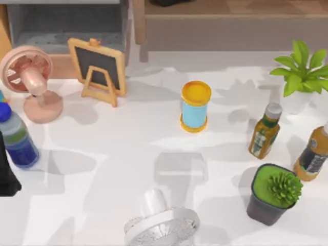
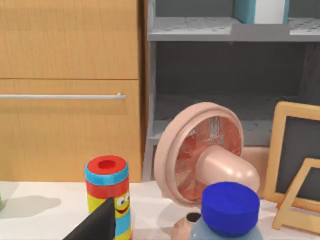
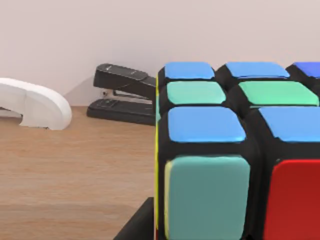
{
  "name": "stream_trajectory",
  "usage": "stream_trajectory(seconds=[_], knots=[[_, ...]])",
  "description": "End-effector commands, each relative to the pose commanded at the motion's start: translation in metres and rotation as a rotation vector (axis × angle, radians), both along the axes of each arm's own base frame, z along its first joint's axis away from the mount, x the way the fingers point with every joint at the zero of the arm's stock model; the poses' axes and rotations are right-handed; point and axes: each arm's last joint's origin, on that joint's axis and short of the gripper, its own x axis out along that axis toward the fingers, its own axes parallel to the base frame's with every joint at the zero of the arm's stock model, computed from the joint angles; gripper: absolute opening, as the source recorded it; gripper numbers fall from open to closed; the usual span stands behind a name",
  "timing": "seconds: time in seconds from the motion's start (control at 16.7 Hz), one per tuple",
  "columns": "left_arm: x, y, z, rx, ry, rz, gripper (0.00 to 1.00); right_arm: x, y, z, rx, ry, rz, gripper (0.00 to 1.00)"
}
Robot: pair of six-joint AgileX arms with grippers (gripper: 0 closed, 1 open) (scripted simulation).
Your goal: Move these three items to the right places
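Puzzle cube (image 3: 235, 150): glossy blue, green, teal and red squares, black edges, seen close in the right wrist view above a wooden surface (image 3: 75, 175); grip cannot be told. Black stapler (image 3: 125, 95) and white curved object (image 3: 32, 102) are set behind. No legible writing is seen. Left gripper (image 1: 7, 174): at the table's left edge, jaw state cannot be told.

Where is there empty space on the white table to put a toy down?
The widest bare patch lies mid-table, between the blue bottle, the chalkboard easel, the yellow-capped can and the white fan. The table's right side is crowded: two brown bottles, a dark succulent pot and a leafy plant.
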Motion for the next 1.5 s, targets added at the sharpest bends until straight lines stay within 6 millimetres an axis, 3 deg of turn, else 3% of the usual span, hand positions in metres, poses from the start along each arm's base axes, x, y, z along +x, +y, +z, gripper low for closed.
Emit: stream_trajectory(seconds=[0.6, 1.2, 1.5], knots=[[0.0, 0.0, 0.0, 0.0, 0.0, 0.0, 1.0, 0.0, 0.0, 0.0, 0.0, 0.0, 0.0, 0.98], [0.0, 0.0, 0.0, 0.0, 0.0, 0.0, 1.0, -0.001, 0.001, 0.0, 0.0, -0.001, 0.002, 1.0], [0.0, 0.0, 0.0, 0.0, 0.0, 0.0, 1.0, -0.016, 0.001, 0.001, 0.0, -0.001, 0.003, 1.0]])
